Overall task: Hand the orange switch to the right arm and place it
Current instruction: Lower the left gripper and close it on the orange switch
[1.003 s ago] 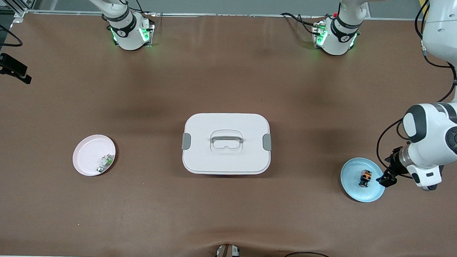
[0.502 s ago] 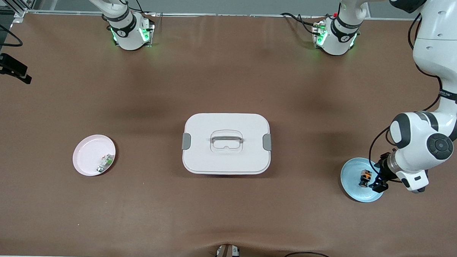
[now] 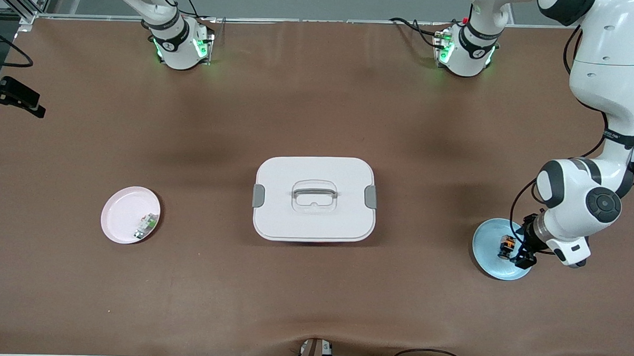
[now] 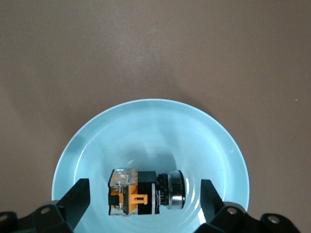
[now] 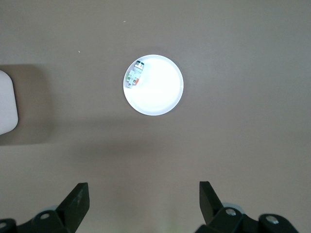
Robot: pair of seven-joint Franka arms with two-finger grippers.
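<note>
Left gripper (image 4: 144, 194) poised low over the blue plate (image 4: 204, 131) at the left arm's end of the table, fingers (image 4: 77, 199) spread wide and empty, one on each side of the orange switch (image 4: 146, 191). Switch lying on its side on the plate, nothing gripping it yet, silver-ringed button end toward one finger, orange block toward the other.

Step in hand, by the look of it: the pick-up. Best done by coming straight down, staying centred over the black middle of the body, and closing only once the fingertips sit just above the plate. Closing early risks rolling the round part or skidding it across the glazed surface; going too deep risks tipping the plate by its rim.

Further out, white lidded box (image 3: 314, 198) mid-table. Pink plate (image 3: 123, 213) with a small white-and-green part (image 3: 145, 226) toward the right arm's end. Right gripper (image 5: 144, 200) waiting high over the table beside that pink plate, fingers likewise apart, holding nothing.
</note>
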